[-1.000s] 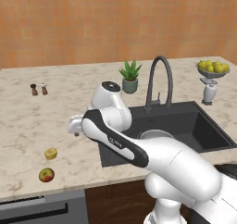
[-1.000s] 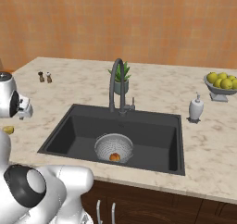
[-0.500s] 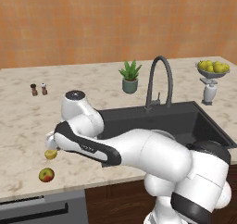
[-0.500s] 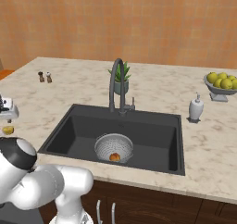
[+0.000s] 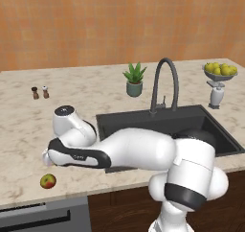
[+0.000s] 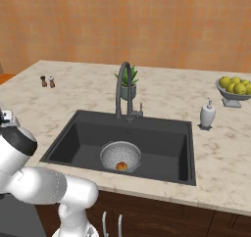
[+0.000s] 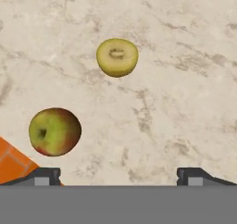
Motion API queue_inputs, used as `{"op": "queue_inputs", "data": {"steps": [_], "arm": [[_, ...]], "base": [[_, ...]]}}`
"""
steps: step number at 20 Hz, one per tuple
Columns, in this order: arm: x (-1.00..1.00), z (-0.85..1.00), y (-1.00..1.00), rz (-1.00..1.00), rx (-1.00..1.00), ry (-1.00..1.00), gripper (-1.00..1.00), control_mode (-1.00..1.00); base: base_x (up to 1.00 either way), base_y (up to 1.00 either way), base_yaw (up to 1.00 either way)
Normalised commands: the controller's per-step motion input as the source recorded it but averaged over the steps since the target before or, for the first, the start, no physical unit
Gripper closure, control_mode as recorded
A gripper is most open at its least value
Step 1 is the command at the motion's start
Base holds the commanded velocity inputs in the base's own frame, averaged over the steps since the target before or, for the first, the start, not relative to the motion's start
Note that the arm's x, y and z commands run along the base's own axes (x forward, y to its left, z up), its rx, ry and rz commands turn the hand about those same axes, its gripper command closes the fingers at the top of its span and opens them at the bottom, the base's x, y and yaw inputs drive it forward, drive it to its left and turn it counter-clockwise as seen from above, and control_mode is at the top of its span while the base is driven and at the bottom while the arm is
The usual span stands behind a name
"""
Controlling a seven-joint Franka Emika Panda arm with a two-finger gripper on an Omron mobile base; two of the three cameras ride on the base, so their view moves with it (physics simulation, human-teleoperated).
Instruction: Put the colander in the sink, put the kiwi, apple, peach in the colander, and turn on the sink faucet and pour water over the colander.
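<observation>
In the hand view my gripper [image 7: 119,176] hangs open above the marble counter, with nothing between its dark fingertips [image 7: 46,174]. The yellowish-green kiwi [image 7: 117,57] lies ahead of it, and the red-and-green apple [image 7: 54,131] sits to the lower left. From the left base view the hand [image 5: 46,157] hovers low near the counter's front left, just above the apple [image 5: 48,180]; the arm hides the kiwi there. The silvery colander [image 6: 120,155] rests in the dark sink [image 6: 162,133] with the orange peach [image 6: 121,166] inside it. The gooseneck faucet [image 6: 122,89] stands behind the basin.
A potted plant [image 5: 134,80] stands beside the faucet. Salt and pepper shakers [image 5: 39,92] sit at the back left. A soap dispenser [image 5: 216,94] and a stemmed bowl of yellow-green fruit [image 5: 220,69] stand at the right. The counter's front edge runs close to the apple.
The arm has swung left from beside the sink and come down over the kiwi and apple at the counter's front left. The gripper stayed open.
</observation>
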Motion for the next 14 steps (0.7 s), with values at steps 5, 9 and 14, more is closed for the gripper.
{"op": "queue_inputs", "data": {"steps": [5,9,14], "arm": [[0.31,-0.50,0.27,0.04,0.00,0.00,-1.00,-1.00],[0.33,-0.38,0.32,0.03,0.00,0.00,-1.00,-1.00],[0.35,-0.18,0.31,0.01,0.00,0.01,-1.00,-1.00]], "base": [[0.00,0.00,0.00],[0.00,0.00,0.00],[0.00,0.00,0.00]]}}
